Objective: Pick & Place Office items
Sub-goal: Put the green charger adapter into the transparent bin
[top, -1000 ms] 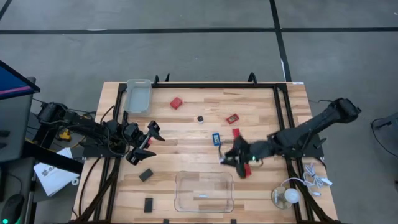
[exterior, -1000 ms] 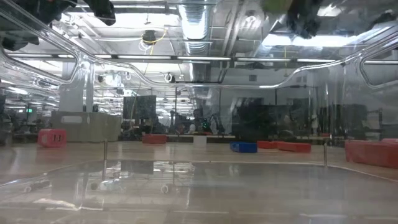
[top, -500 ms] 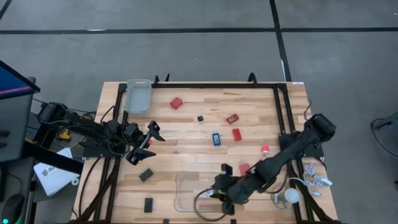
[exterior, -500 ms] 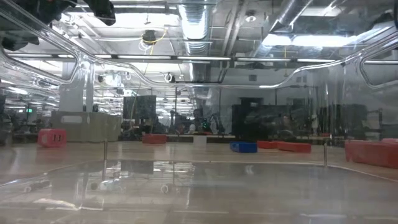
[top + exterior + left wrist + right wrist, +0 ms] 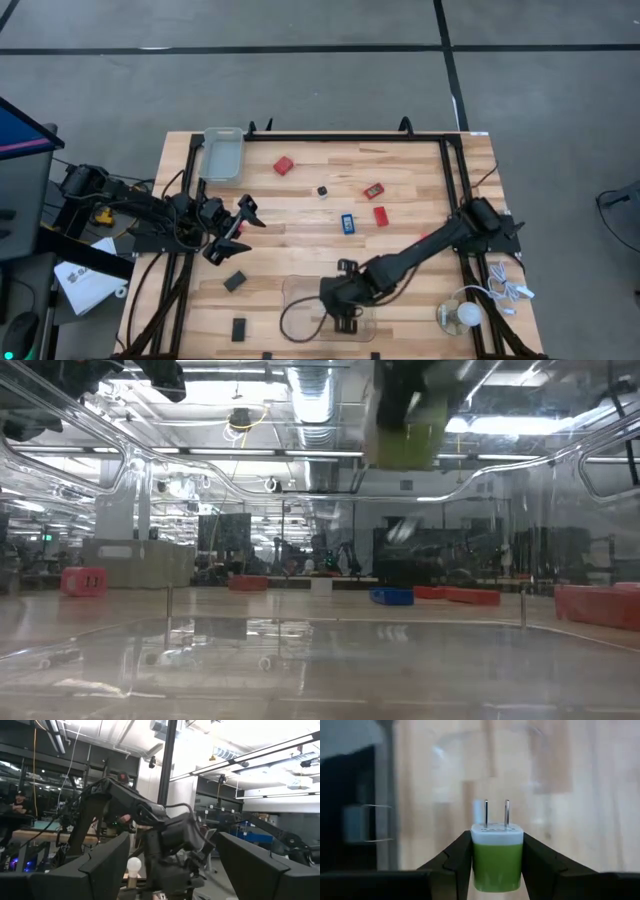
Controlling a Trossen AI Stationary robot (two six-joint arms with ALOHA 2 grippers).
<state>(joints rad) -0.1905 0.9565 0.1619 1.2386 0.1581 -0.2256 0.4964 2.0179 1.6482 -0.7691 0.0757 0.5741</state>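
Note:
My right gripper (image 5: 340, 305) hangs over the clear tray (image 5: 300, 325) by the near edge, shut on a green charger plug (image 5: 497, 857) with a white face and two metal prongs; the low view shows the plug (image 5: 408, 440) blurred, high up. My left gripper (image 5: 240, 215) waits open near the left edge. On the wood lie red blocks (image 5: 284, 165) (image 5: 374, 190) (image 5: 380, 215), a blue piece (image 5: 347, 223), a dark bit (image 5: 323, 191) and flat black rectangles (image 5: 235, 282) (image 5: 240, 328). My right gripper pinches the plug's green body (image 5: 497, 867) between its two fingers (image 5: 460, 855), one on each opposite side. It comes from above, pointing down. The white face with the prongs (image 5: 496, 812) points away from the gripper, toward the tray. The plug is lifted clear.
A grey tray (image 5: 222, 155) sits at the far left corner. A white round bulb with its cable (image 5: 468, 316) lies at the near right corner. The right arm (image 5: 420, 255) stretches across the table's right half. Black frame rails run along the table's edges.
My right gripper has swung from the table's middle right toward the near edge and leftward, carrying the green plug, and now stands over the clear tray. In the low view the plug has come back into sight high up.

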